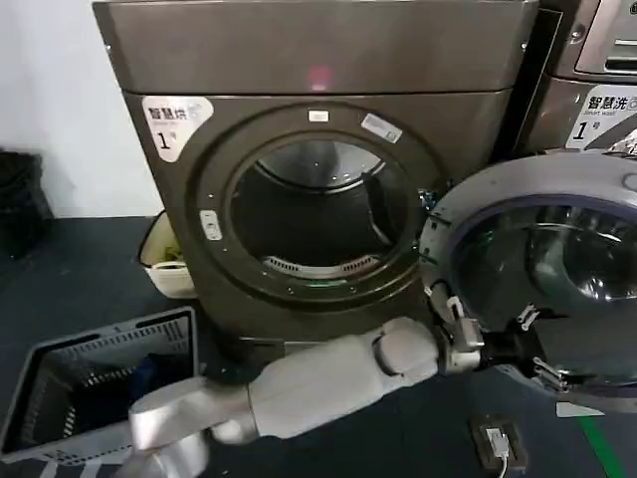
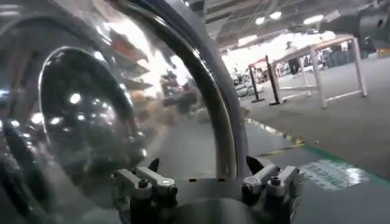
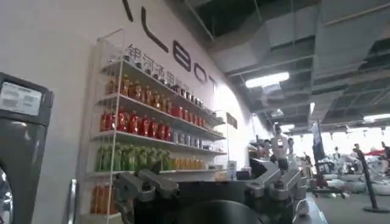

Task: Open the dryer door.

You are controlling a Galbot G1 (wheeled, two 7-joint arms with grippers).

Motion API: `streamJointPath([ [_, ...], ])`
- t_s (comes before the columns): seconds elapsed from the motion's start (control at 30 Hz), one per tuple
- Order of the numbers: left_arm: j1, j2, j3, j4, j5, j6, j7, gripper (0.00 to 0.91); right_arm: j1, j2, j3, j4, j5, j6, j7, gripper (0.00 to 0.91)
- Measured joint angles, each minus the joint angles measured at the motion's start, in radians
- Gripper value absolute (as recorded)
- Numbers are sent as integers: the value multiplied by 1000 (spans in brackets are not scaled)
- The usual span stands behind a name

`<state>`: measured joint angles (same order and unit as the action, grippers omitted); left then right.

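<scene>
The dryer (image 1: 318, 50) is dark bronze-grey, with a "1" sticker at its upper left and an uncovered round porthole (image 1: 318, 214). The dryer door (image 1: 468, 214) stands swung out to the right, its grey inner face and dark bowl glass turned toward me. My left arm reaches across low in front of the machine. My left gripper (image 1: 532, 346) is open at the door's lower part. In the left wrist view the left gripper (image 2: 203, 165) has its fingers spread either side of the door's chrome ring (image 2: 210, 91). My right gripper (image 3: 207, 182) is open, holding nothing, facing the room.
A grey laundry basket (image 1: 60, 354) with dark clothes sits on the floor at front left. A cream bin (image 1: 159, 269) stands by the dryer's left side. The lighter grey neighbouring machine (image 1: 597, 80) rises behind the door. A small device with a cable (image 1: 495, 438) lies on the floor.
</scene>
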<state>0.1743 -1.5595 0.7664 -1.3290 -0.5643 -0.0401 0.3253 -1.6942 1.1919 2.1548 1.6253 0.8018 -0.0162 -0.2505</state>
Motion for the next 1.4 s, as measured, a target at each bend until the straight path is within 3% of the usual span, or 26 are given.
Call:
streamJointPath([
  [0.7, -8, -31, -1, 34, 19, -15, -48, 907, -11, 5, 14, 11, 13, -1, -1, 907],
  [1.4, -36, 168, 44, -157, -38, -4, -18, 907, 1, -22, 16, 1, 10, -2, -7, 907],
])
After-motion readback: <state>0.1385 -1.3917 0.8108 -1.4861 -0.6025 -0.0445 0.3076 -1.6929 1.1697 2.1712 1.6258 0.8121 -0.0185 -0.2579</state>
